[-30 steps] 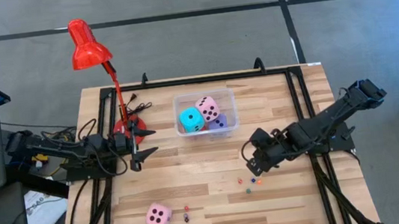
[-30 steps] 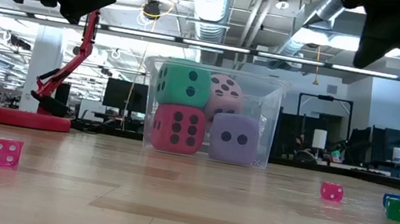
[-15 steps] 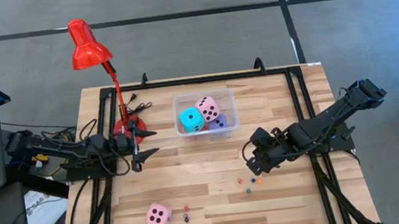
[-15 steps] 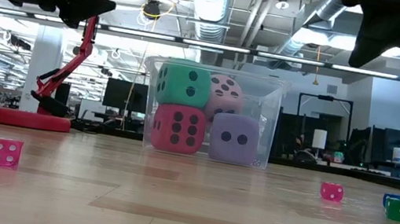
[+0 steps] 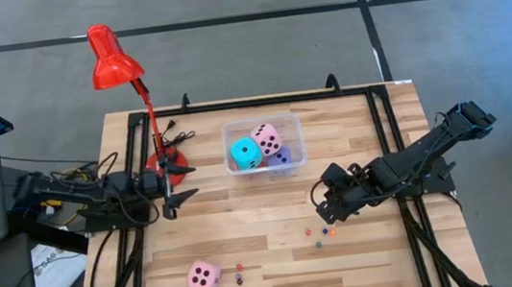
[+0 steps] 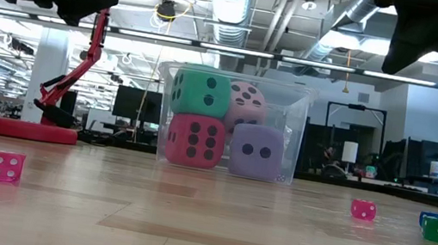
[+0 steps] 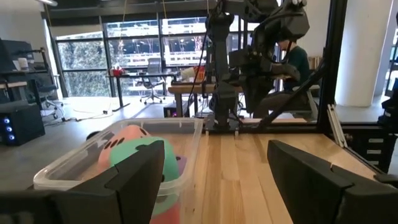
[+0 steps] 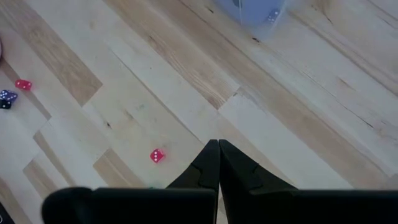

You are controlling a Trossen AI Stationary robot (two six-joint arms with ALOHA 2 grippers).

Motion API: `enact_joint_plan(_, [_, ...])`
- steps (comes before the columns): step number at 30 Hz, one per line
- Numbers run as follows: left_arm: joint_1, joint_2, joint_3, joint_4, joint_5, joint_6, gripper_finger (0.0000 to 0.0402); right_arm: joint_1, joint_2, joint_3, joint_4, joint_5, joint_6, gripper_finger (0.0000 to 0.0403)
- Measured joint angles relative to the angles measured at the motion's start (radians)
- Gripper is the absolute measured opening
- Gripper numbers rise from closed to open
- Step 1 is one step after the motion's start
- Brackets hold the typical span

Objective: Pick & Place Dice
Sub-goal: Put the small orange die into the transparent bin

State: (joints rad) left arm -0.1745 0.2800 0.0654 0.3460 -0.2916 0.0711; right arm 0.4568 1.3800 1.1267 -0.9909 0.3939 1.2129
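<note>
Now, by label.
Loose pink die (image 5: 203, 277): near-left on table (image 5: 268, 248), well apart from bin (image 5: 290, 120) holding four.
Left gripper (image 5: 176, 185): open, empty; die lies nearward of it.
Right gripper (image 5: 323, 215): shut, empty; farther off.
Nearer arm: left.

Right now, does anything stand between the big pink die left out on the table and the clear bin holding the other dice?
Nothing visible does: bare wood lies between the big pink soft die and the clear plastic bin. The left tool hovers open beside that line.
</note>
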Motion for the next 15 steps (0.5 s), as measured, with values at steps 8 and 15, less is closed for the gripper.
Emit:
enact_joint_plan(8, [0.000,-0.099,0.001,-0.096,0.000,0.000,0.0274,0.000,0.000,0.000,0.000,0.000,0.000,0.0000])
enact_joint_plan(15, [0.000,-0.101,0.000,-0.172,0.000,0.000,0.0274,0.000,0.000,0.000,0.000,0.001,-0.005,0.0000])
